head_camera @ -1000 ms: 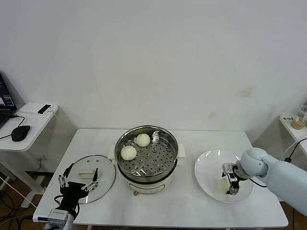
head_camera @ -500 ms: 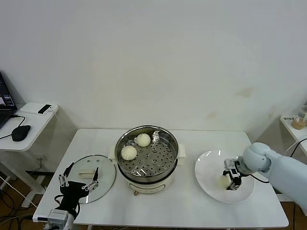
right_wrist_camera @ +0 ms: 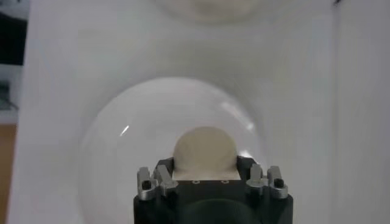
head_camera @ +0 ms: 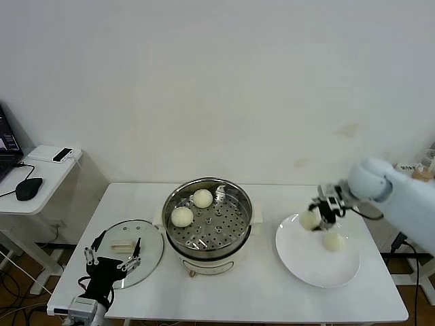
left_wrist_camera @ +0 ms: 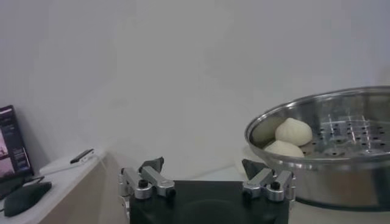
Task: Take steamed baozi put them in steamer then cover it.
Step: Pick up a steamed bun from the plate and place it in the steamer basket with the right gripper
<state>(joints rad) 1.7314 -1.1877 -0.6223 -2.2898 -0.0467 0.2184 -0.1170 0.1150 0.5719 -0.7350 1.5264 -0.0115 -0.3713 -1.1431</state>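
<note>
Lifted off plate (head_camera: 309, 261): baozi (head_camera: 310, 220) clamped between right gripper (head_camera: 319, 212) fingers.

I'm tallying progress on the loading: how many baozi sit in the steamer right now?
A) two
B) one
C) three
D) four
A: two baozi lie on the steamer tray, a third is held in the right end effector above the plate, and a fourth rests on the plate.

Bright, even light; soft wrist-view blur
</note>
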